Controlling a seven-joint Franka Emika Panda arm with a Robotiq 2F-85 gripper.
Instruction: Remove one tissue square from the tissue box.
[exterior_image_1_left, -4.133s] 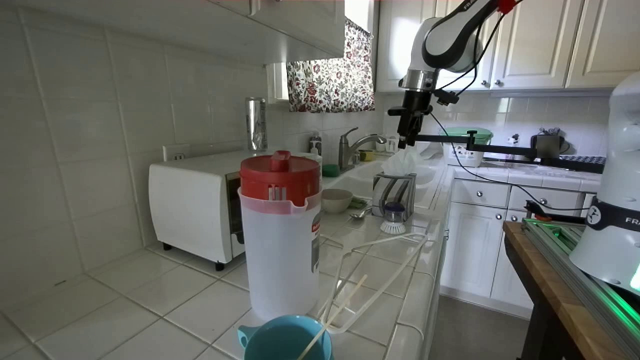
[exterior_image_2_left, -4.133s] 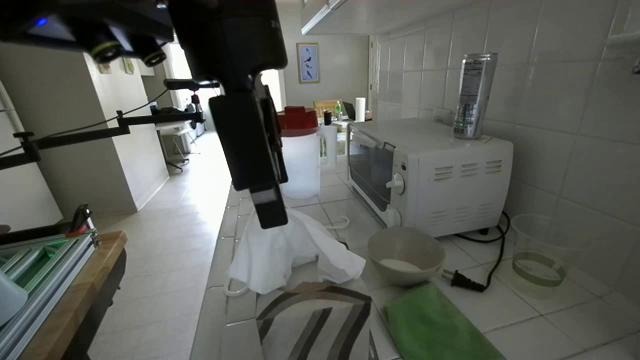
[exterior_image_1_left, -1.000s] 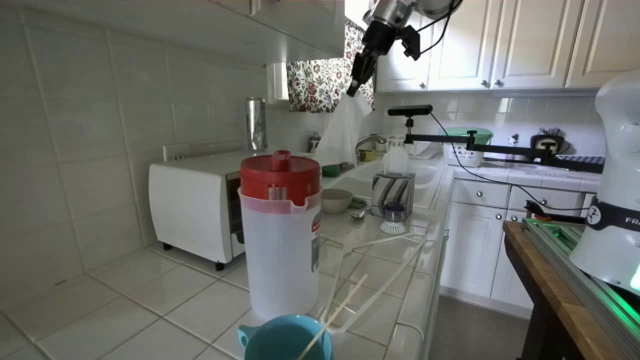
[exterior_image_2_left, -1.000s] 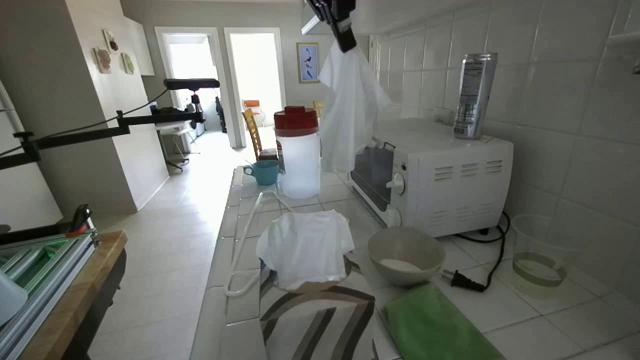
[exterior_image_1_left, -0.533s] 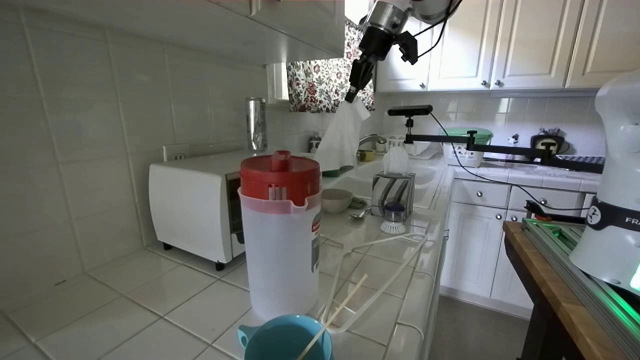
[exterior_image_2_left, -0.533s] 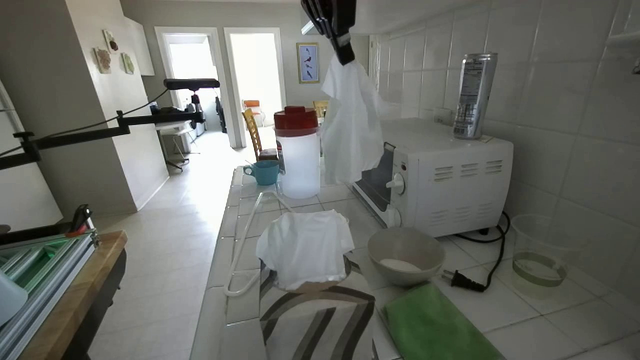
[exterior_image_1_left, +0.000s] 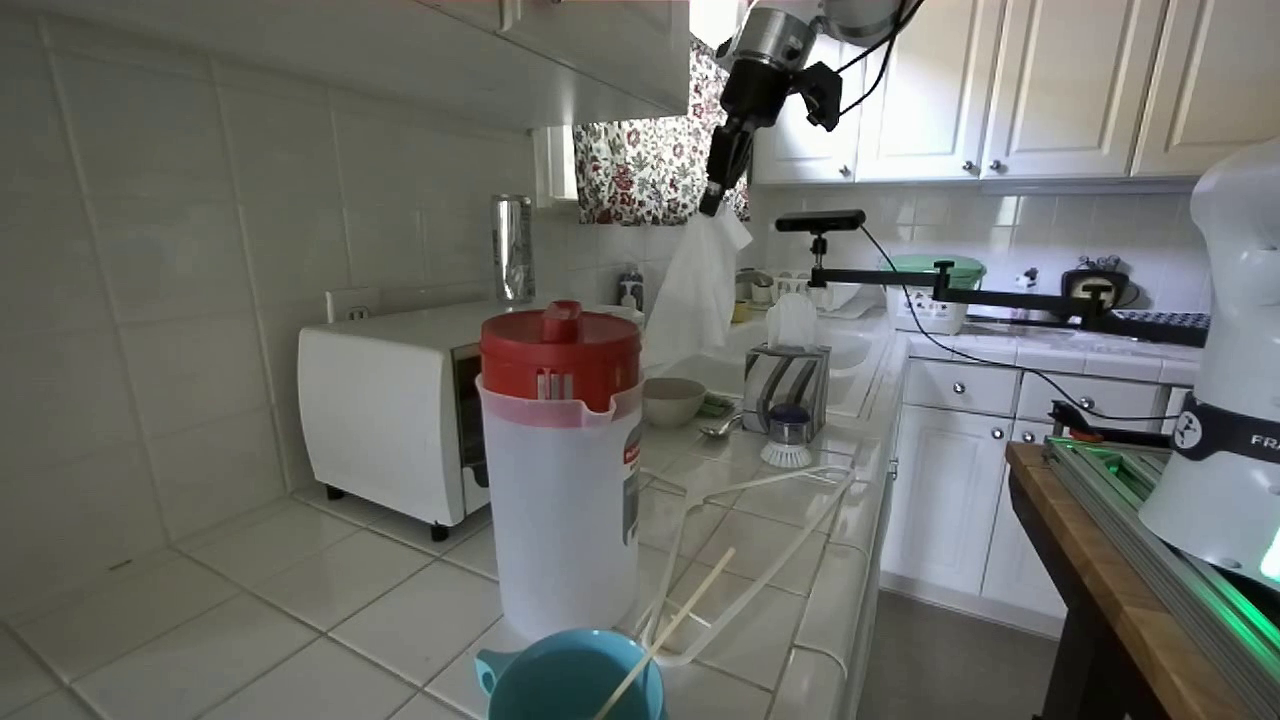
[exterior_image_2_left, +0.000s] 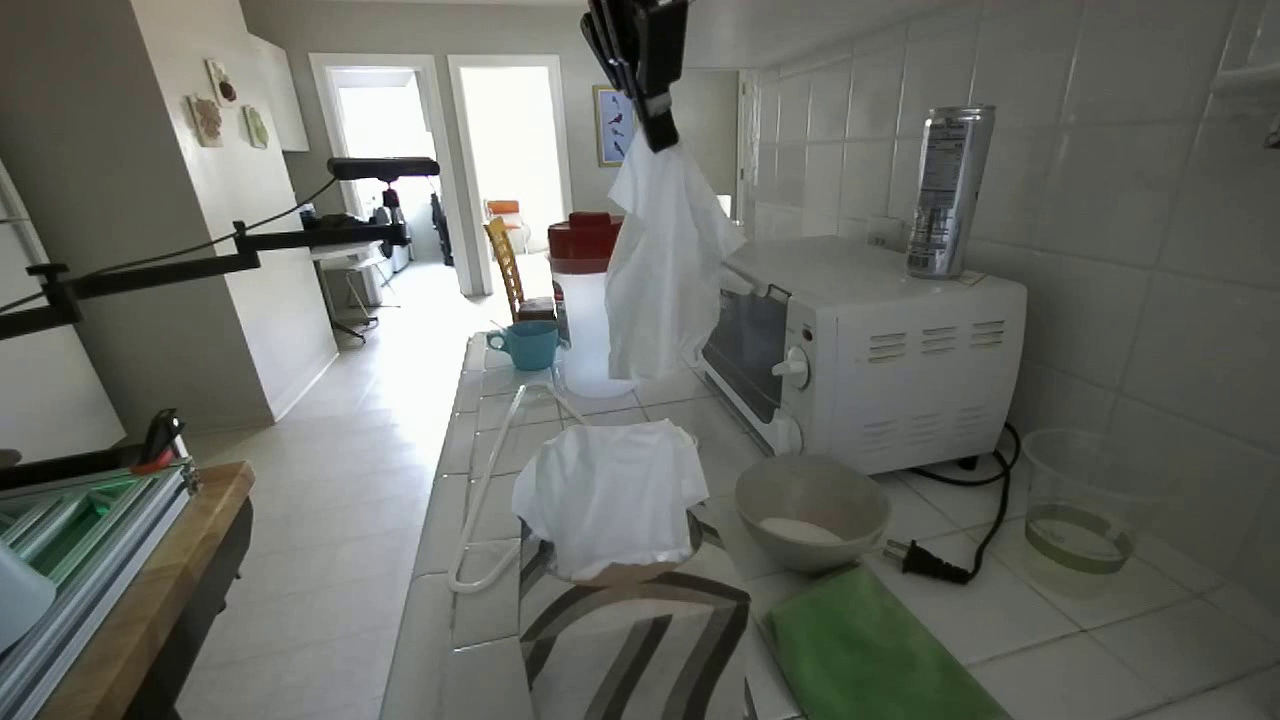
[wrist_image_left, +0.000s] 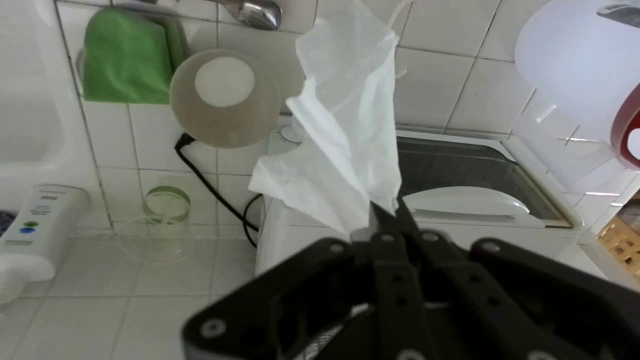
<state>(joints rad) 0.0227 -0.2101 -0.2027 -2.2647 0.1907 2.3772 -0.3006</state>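
A single white tissue square (exterior_image_2_left: 665, 270) hangs from my gripper (exterior_image_2_left: 660, 140), whose fingers are shut on its upper end. In the wrist view the same tissue (wrist_image_left: 345, 140) fans out beyond the fingertips, above the toaster oven front and the counter. The grey-striped tissue box (exterior_image_2_left: 640, 650) stands upright on the tiled counter, apart from the hanging tissue. Another white tissue (exterior_image_2_left: 615, 490) pokes from the box's opening. In an exterior view my gripper (exterior_image_1_left: 710, 205) is higher than the tissue box (exterior_image_1_left: 762, 385) and to its left. The wrist view does not include the box.
A white toaster oven (exterior_image_2_left: 900, 350) bears a can (exterior_image_2_left: 950, 190). A red-lidded pitcher (exterior_image_1_left: 560, 500), a blue mug (exterior_image_1_left: 575, 680), a bowl (exterior_image_2_left: 810, 510), a green cloth (exterior_image_2_left: 880, 650) and a scrub brush (exterior_image_1_left: 788, 440) share the counter. A camera on a black arm (exterior_image_1_left: 890, 280) juts out nearby.
About four seconds ago my gripper was low over the box. Since then it has risen away with the tissue. Over the last second it has come down a little, still gripping it.
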